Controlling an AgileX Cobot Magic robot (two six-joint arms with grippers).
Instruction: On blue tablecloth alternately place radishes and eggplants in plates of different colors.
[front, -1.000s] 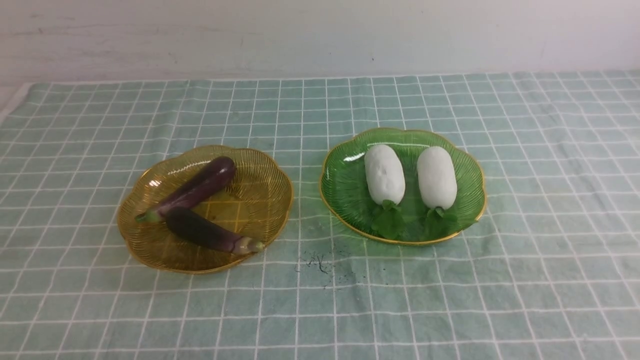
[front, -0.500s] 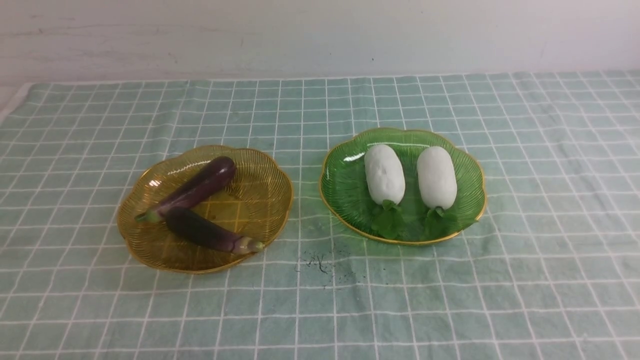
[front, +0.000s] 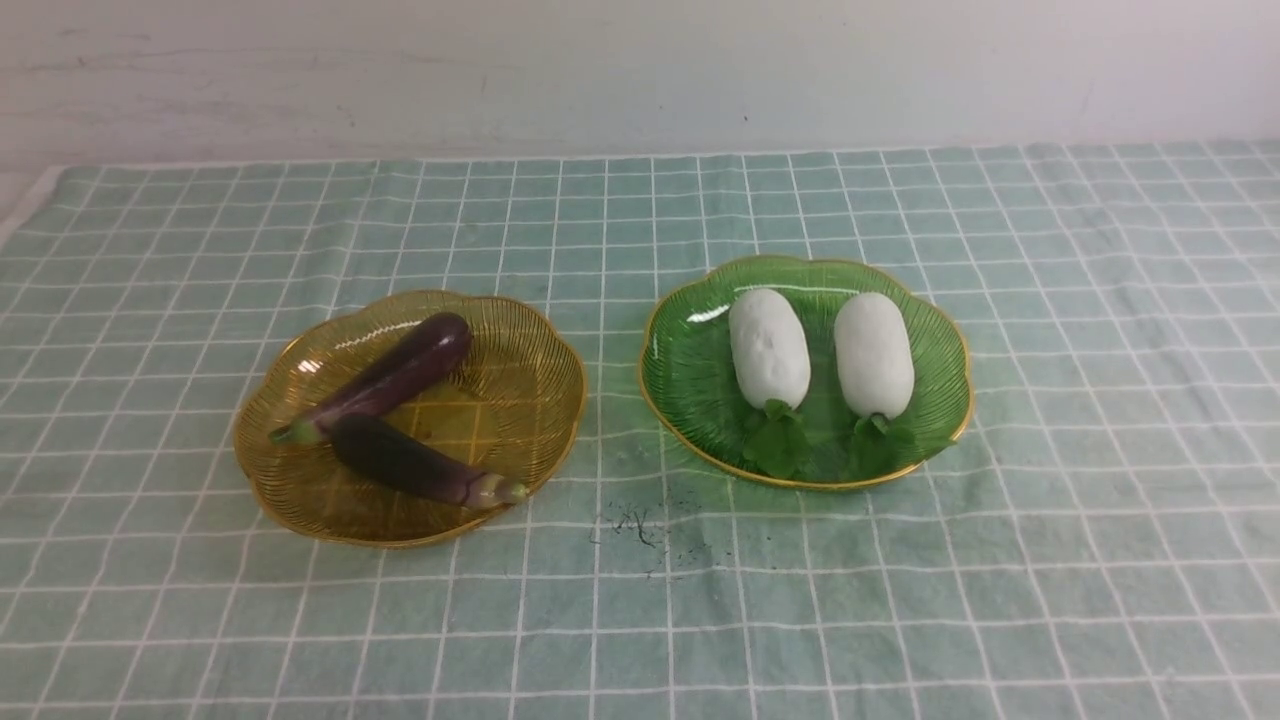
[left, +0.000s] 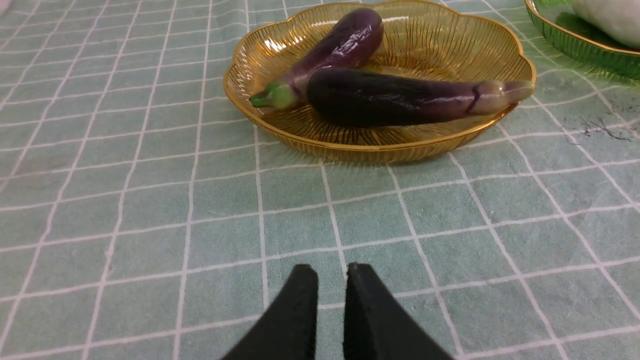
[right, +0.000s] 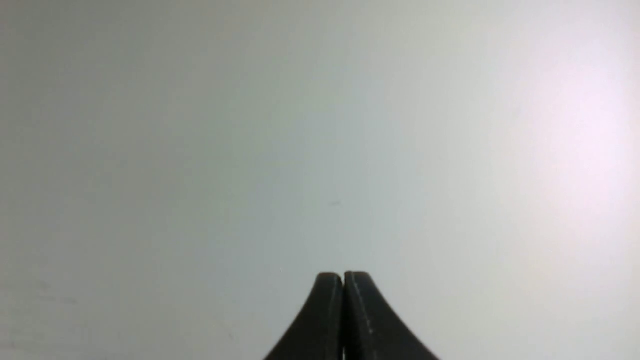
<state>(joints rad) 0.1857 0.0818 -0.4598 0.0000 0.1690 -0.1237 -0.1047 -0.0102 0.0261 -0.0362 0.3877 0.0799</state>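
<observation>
**Sorted vegetables on two plates, both claws pulled back**

Neither arm shows in the front view; only the wrist cameras show the claws. In the left wrist view, the left gripper (left: 332, 272) pokes in at the bottom centre of the frame, its two black fingers nearly together with a thin slit between them and nothing held, hovering over bare blue tablecloth (left: 150, 200). In the right wrist view, the right gripper (right: 343, 280) sits at bottom centre with its fingers pressed together, empty, facing a blank pale grey surface that cannot be identified.

In the front view, a small dark smudge (front: 640, 525) marks the cloth at lower centre. Just beyond it, at centre left, the amber-yellow plate (front: 520, 340) holds both eggplants: the nearer eggplant (front: 415, 465) has its pale stem end resting over the plate's rim, and the farther eggplant (front: 390, 378) touches it, angled toward the upper right. At centre right, the green plate (front: 690, 370) holds two radishes side by side, the left radish (front: 768, 347) and the right radish (front: 873, 353), apart. Their green leaves point toward the camera and blend into the green plate, so the edges are hard to trace. The cloth is cut off at the right and bottom edges.
</observation>
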